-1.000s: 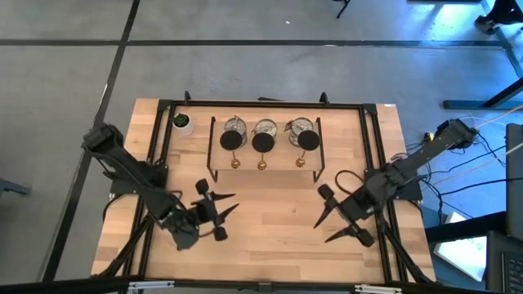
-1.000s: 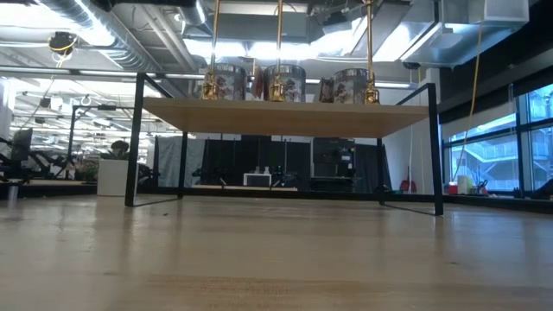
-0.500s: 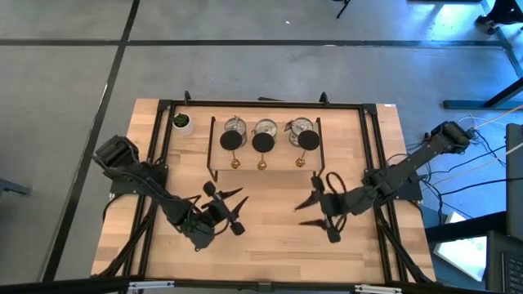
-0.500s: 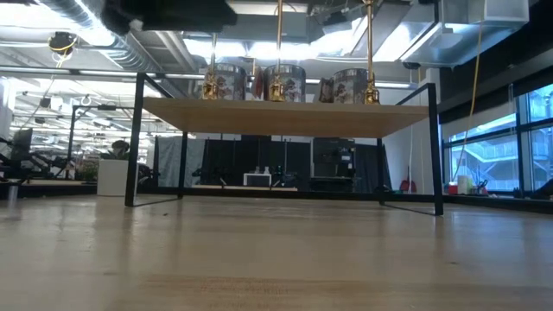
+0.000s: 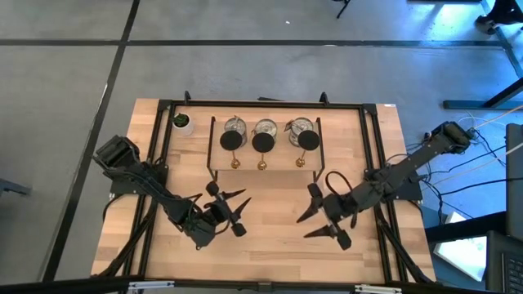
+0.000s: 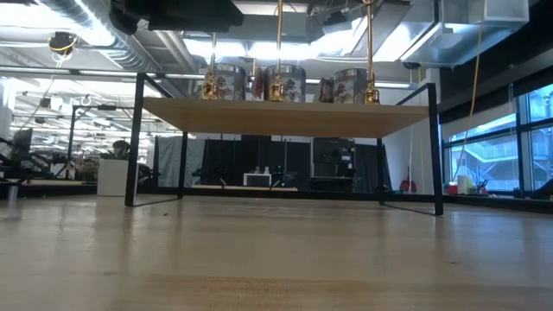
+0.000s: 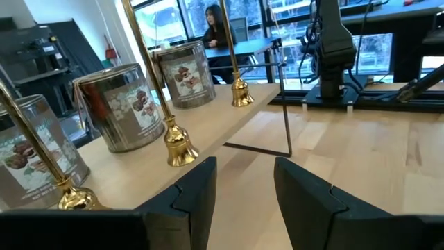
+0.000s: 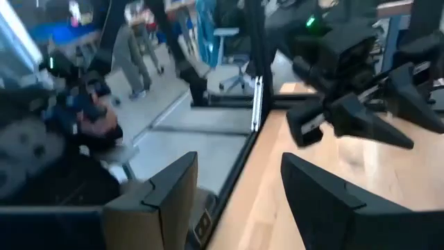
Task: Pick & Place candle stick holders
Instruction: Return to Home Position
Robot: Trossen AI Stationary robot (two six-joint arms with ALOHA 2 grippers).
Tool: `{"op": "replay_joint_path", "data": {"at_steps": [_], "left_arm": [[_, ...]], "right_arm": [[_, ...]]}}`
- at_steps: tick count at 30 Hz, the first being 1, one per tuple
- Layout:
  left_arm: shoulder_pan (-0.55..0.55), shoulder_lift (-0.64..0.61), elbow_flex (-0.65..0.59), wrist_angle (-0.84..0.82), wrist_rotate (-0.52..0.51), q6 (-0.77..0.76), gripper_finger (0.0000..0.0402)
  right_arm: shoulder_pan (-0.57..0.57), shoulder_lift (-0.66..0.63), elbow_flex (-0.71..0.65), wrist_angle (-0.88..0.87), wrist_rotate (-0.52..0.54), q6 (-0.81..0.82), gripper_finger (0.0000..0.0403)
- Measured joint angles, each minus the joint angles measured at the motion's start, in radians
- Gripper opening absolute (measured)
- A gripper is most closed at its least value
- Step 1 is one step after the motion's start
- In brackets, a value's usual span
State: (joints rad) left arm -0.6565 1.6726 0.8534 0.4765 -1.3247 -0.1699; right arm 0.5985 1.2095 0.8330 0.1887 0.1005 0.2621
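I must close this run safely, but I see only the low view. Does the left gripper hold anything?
Observer: No. The left gripper is open and empty, over the table in front of the shelf.
Operator: And the right one?
Observer: The right gripper is open and empty too, over the table's right part.
Operator: My view cuts the gold stems off. What is on top of them?
Observer: Each of the three gold candle holders ends in a round disc, dark from above.

The high view looks straight down on the counter [image 5: 270,253]; the low view looks level across it. Both share the rack [image 5: 280,162] and its candle stick holders [image 5: 263,143], which the left wrist view sees close.
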Motion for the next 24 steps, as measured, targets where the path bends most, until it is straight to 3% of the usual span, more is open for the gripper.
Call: {"op": "replay_joint_path", "data": {"at_steps": [3,7,10,16,19,24], "left_arm": [[0.017,0.0,0.0,0.023,-0.021,0.0,0.0141],[0.063,0.0,0.0,0.069,0.003,-0.021,0.0141],[0.097,-0.001,0.0,0.094,0.096,-0.066,0.0141],[0.115,-0.001,0.001,0.179,0.196,-0.068,0.0136],[0.068,0.031,0.044,0.211,0.155,-0.003,0.012],[-0.03,0.182,0.245,0.215,-0.042,0.149,0.0081]], "right_arm": [[-0.03,-0.012,0.0,0.019,-0.051,0.044,0.0211],[-0.068,-0.041,0.0,-0.021,-0.328,-0.128,0.0211],[-0.06,-0.051,0.0,-0.054,-0.481,-0.251,0.0211],[-0.029,-0.052,0.0,-0.19,-0.62,-0.365,0.0211],[-0.003,-0.052,-0.017,-0.201,-0.637,-0.37,0.0211],[0.029,-0.077,-0.096,-0.112,-0.708,-0.35,0.0211]]}}
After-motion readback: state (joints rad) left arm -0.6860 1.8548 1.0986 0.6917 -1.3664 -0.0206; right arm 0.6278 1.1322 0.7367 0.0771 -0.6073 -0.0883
